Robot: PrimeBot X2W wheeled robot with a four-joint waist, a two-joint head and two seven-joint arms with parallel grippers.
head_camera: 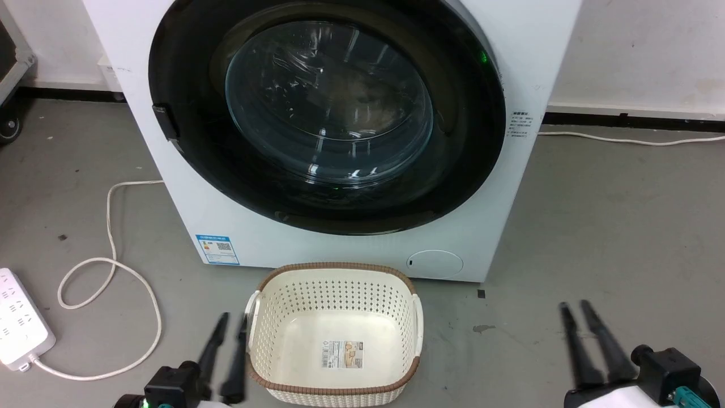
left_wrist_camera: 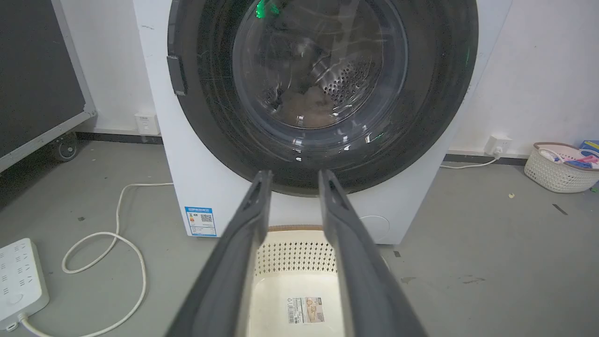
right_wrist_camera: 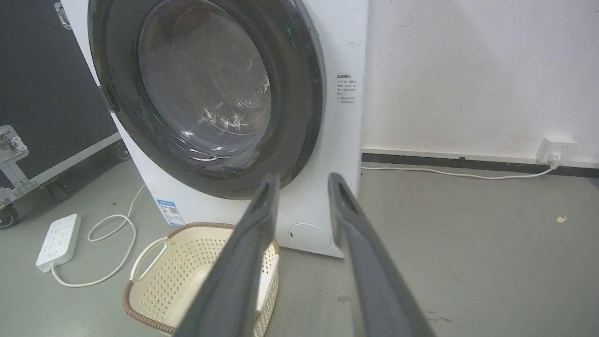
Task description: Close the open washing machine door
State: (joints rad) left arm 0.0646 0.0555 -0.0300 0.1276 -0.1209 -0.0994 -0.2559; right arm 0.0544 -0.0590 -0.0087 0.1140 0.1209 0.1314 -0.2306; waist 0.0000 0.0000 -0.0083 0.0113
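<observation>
Below, stained grey floor [head_camera: 595, 226] under washing machine [head_camera: 340, 249]; white wall [head_camera: 640, 51] behind.

Cream basket [head_camera: 334, 294], white power strip [head_camera: 20, 326], looped cable [head_camera: 109, 215]

Head view: mounted high, pitched forward and down, fairly near. The washing machine [head_camera: 351, 249] front spans 10 to 2 o'clock, the basket [head_camera: 334, 265] is at 6, the left gripper [head_camera: 233, 317] at 7 and the right gripper [head_camera: 575, 305] at 4.

Left wrist view: low, near level, square-on to the washing machine door [left_wrist_camera: 323, 93] and close. The basket lies under its fingers [left_wrist_camera: 234, 262] at 6 o'clock.

Right wrist view: low, offset to the robot's right, facing the machine obliquely. The door is at 11 o'clock, the white wall [right_wrist_camera: 468, 84] at 2.

Shared by all three: door, blue sticker [head_camera: 217, 249], basket, power strip [head_camera: 20, 323].
</observation>
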